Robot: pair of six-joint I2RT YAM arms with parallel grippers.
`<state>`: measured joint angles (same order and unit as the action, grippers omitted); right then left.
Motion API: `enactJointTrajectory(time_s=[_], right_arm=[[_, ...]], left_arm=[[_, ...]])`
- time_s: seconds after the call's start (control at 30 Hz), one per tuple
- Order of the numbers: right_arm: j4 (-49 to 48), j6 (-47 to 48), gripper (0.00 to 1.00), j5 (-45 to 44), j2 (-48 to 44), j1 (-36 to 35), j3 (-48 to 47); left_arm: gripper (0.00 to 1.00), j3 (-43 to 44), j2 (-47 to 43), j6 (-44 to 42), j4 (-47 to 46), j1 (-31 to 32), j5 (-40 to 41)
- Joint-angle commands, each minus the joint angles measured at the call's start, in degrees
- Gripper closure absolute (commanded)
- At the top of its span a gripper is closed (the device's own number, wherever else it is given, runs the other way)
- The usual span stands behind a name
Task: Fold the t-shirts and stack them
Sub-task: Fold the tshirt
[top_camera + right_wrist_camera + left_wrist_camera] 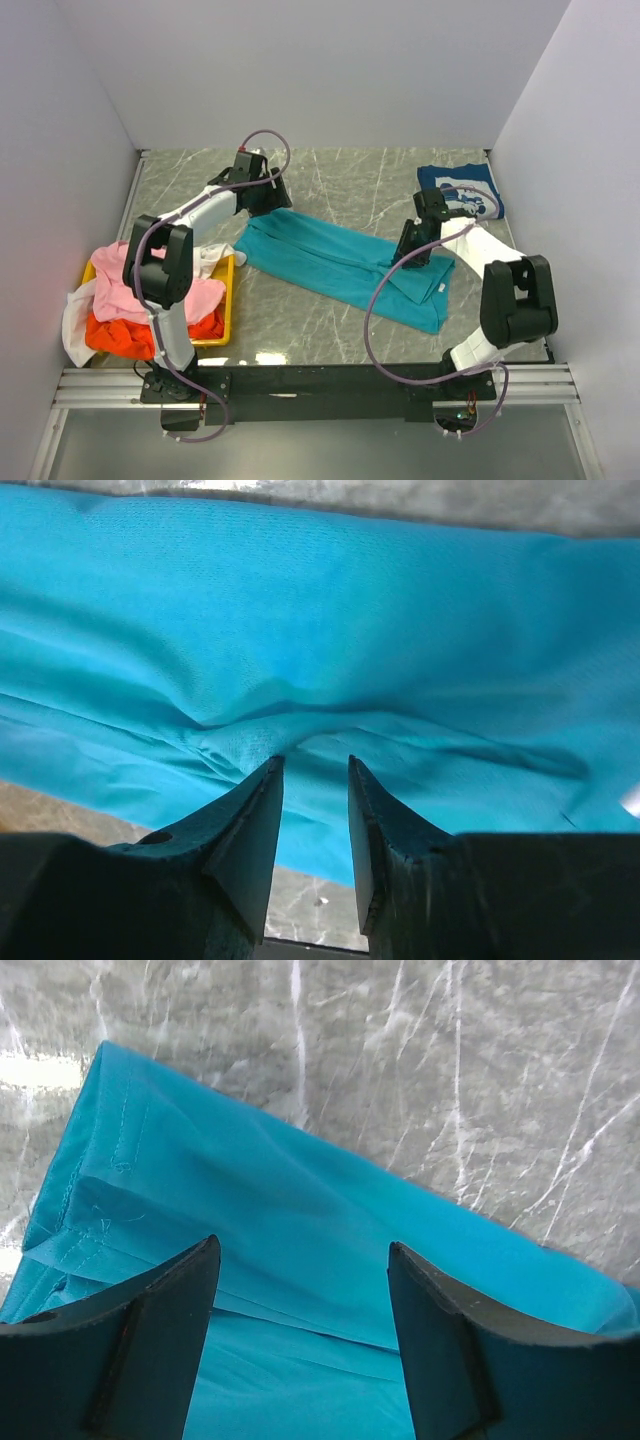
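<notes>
A plain teal t-shirt (330, 262), folded into a long strip, lies slantwise across the marble table. My left gripper (268, 196) hovers at its far left end, jaws wide open and empty; in the left wrist view (302, 1245) the teal cloth (300, 1180) lies under them. My right gripper (408, 250) is on the strip's right part. In the right wrist view (313, 760) its jaws stand a narrow gap apart, tips against a pucker in the teal cloth (320, 610). A folded navy t-shirt with white print (462, 190) lies at the back right.
A yellow tray (229, 300) at the left holds a heap of pink (130, 285), orange (115, 335) and white (75, 325) shirts. White walls close in the table on the left, back and right.
</notes>
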<state>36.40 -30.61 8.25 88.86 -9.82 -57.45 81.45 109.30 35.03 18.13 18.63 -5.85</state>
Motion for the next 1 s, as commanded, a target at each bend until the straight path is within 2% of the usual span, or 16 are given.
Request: enactJointTrajectory(time_s=[0.0,0.23,0.7,0.83,0.97], right_arm=[[-4.41,0.03,0.6,1.76,1.31,-1.07,-3.28],[-5.29,-0.42,0.6,2.47,4.04,-2.21,-4.16],[-5.64,-0.59,0.61,3.0,3.51,-3.0,-4.07],[-4.33,-0.06,0.61,1.07,5.53,-4.06,-5.21],[-4.06,0.29,0.67,-0.69,6.76,-5.38,-5.22]], left_arm=[[0.27,1.7,-0.4,1.01,-0.9,-0.26,-0.66],[0.28,1.25,0.04,0.31,-0.55,-0.26,-0.22],[0.29,-0.76,0.04,0.74,-0.29,-0.26,-0.22],[0.29,-0.94,-0.13,0.83,-0.11,-0.26,-0.22],[0.29,-1.2,-0.75,0.75,0.06,-0.26,0.31]])
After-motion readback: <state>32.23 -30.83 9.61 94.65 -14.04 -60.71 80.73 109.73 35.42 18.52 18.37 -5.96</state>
